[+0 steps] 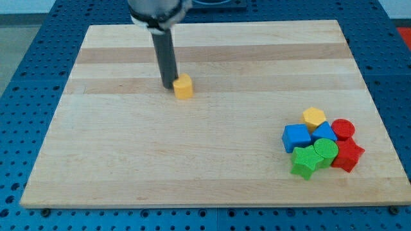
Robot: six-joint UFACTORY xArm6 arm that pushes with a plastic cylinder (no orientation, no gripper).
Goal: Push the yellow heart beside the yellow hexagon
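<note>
The yellow heart (183, 86) lies on the wooden board (128, 147) in the upper middle-left of the camera view. My tip (167, 86) stands right at the heart's left side, touching or nearly touching it. The yellow hexagon (314, 117) sits far off at the view's lower right, at the top of a cluster of blocks.
The cluster holds a blue cube (296, 137), a second blue block (325, 132), a red cylinder (343, 129), a red star (347, 154), a green cylinder (326, 150) and a green star (304, 162). The board's right edge lies close to the cluster.
</note>
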